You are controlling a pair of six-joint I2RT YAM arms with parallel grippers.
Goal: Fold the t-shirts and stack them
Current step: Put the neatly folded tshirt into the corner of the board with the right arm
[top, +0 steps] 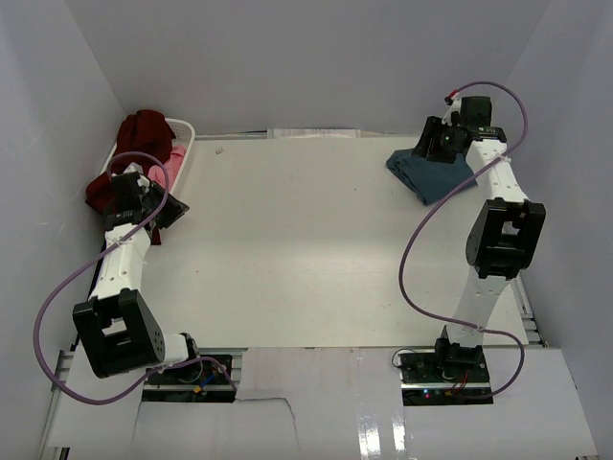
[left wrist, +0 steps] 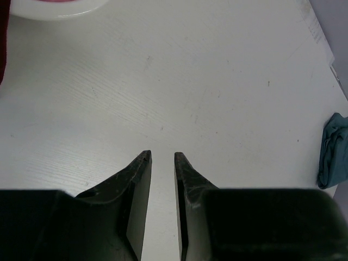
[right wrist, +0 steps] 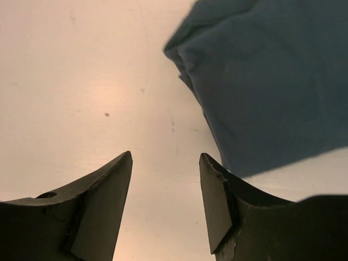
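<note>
The dusty teal-blue cloth t-shirt (top: pixel 433 174) is seen folded into a compact bundle at the far right corner of the white table (top: pixel 306 249). It is presumably set there as the base of the stack, away from the middle of the table. The right gripper (right wrist: pixel 166 163) is held close to the shirt's edge. Its jaws are spread apart with nothing between them, so the cloth is not gripped.

The left gripper (left wrist: pixel 162 157) is held over bare tabletop near the white plastic laundry basket (top: pixel 184 134). Its fingers are parted by only a narrow gap and nothing is held between them. This is judged to be a ready posture for fetching the next garment.

The dark maroon-red t-shirt (top: pixel 144 129) is draped over the basket's rim and left side, and the pink t-shirt (top: pixel 172 165) is bundled inside it. Both are judged unfolded.

Three t-shirts, one basket and two grippers are counted.
</note>
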